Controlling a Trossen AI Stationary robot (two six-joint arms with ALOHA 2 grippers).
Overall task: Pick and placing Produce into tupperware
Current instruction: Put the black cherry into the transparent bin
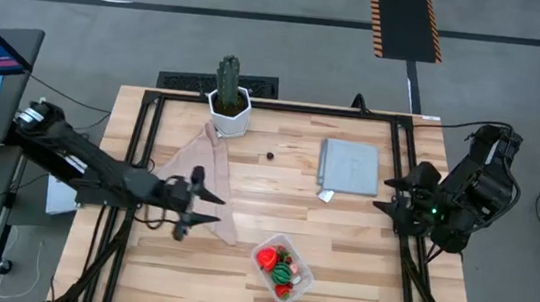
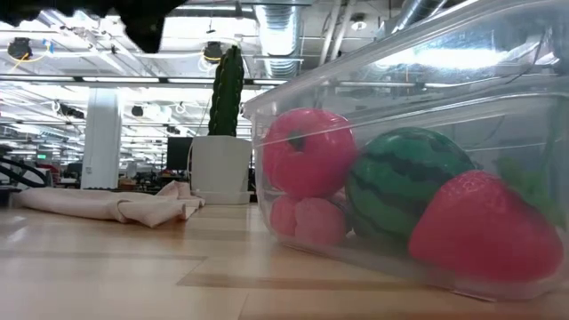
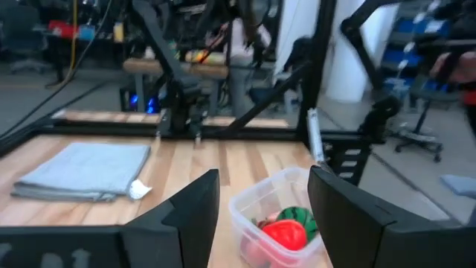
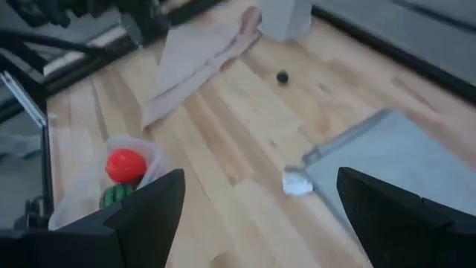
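Over the left half of the pale wooden tabletop point(image 1: 276, 187), the left claw point(image 1: 206, 208) hangs above a crumpled beige cloth point(image 1: 210, 170), its two fingers partly open and holding nothing. From that claw, the small clear plastic rectangular tupperware point(image 1: 284, 268) sits at about four o'clock, near the front edge, already holding a red tomato-like piece point(image 2: 307, 151), a green striped ball point(image 2: 400, 187) and a red strawberry-like piece point(image 2: 476, 227).

One tiny dark berry point(image 1: 270, 155) lies alone on bare wood at about one o'clock from the left claw, just right of the tall green cactus in its white pot point(image 1: 229, 101) and left of the flat grey square mat point(image 1: 350, 166). Being round, it has no long axis to line up with.

At the right edge, the right claw point(image 1: 396, 199) waits released, the berry at about ten o'clock from it. Judging by the top view, the left claw looks somewhat nearer the berry, so it seems better placed for the pick.
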